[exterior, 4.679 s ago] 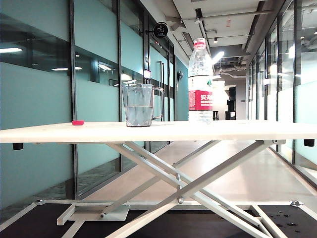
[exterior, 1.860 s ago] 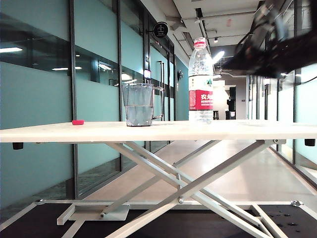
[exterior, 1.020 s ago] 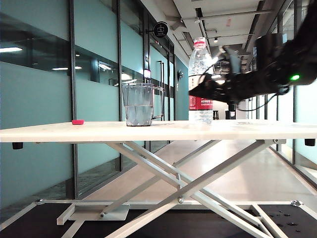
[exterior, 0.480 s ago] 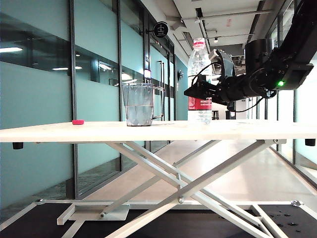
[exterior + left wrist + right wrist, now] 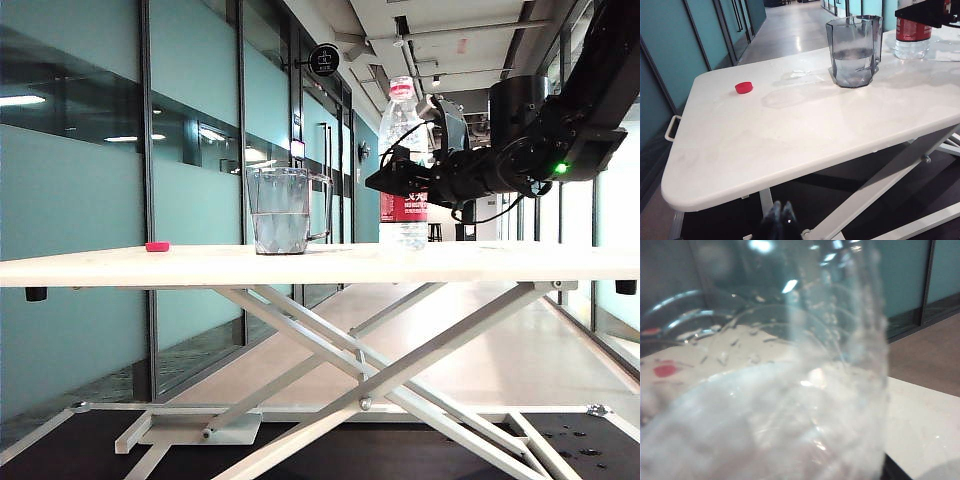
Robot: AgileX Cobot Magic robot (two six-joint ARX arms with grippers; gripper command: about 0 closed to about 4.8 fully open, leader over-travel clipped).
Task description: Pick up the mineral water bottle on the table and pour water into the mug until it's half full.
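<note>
Two claws: left claw (image 5: 780, 220) tips together, low beside the bench (image 5: 790, 135) edge — holding nothing.
Right claw (image 5: 385, 180): spread wide at mineral water bottle (image 5: 403, 165) label — grip not confirmed.
Bottle: upright on bench, near mug (image 5: 281, 210).

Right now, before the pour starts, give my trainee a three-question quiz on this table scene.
1. True or false: the mug already holds some water.
2. The right gripper is level with which part of the mineral water bottle? A) cap B) label C) base
3. What small red thing lies on the table, on the far side of the mug from the bottle?

Key: 1 true. 2 B; it is open. 3 a loose red cap. The left gripper hangs just above the table's height.
</note>
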